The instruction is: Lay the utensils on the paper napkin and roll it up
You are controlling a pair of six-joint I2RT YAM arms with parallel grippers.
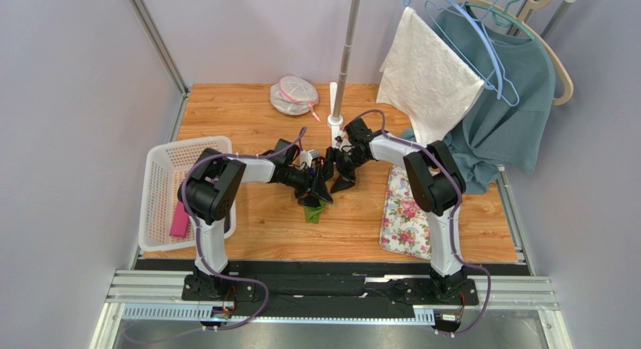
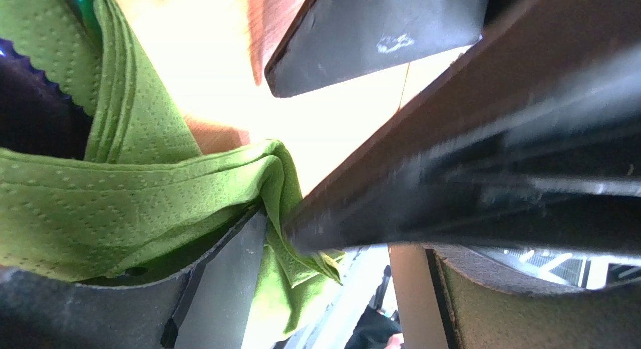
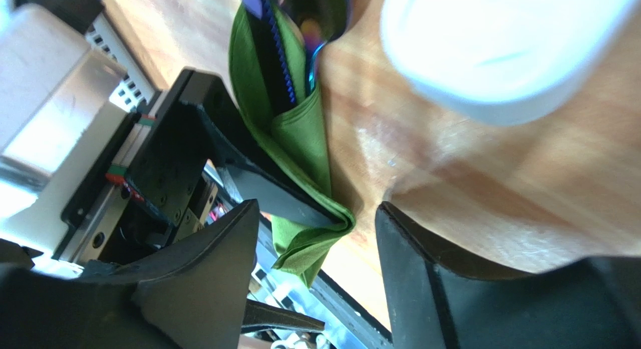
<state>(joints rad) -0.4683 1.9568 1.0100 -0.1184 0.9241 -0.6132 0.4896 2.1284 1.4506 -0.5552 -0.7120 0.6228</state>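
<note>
The green paper napkin (image 1: 314, 211) lies rolled on the wooden table between both arms. The right wrist view shows the roll (image 3: 301, 150) with the blue-purple utensils (image 3: 272, 45) sticking out of its far end. My left gripper (image 1: 322, 190) is open at the roll, and the napkin (image 2: 135, 202) drapes over its left finger (image 2: 218, 289). My right gripper (image 1: 344, 180) is open too. The roll's folded end lies beyond the gap (image 3: 316, 281) between its fingers, gripped by neither. One of its fingers crosses the left wrist view diagonally.
A white basket (image 1: 169, 187) holding a pink item (image 1: 180, 220) stands at the left. A floral mat (image 1: 406, 214) lies at the right. Behind the grippers rises a pole stand (image 1: 342, 56) with a white base (image 3: 504, 41). White cloth (image 1: 429, 71) and a teal garment (image 1: 504, 116) hang at back right.
</note>
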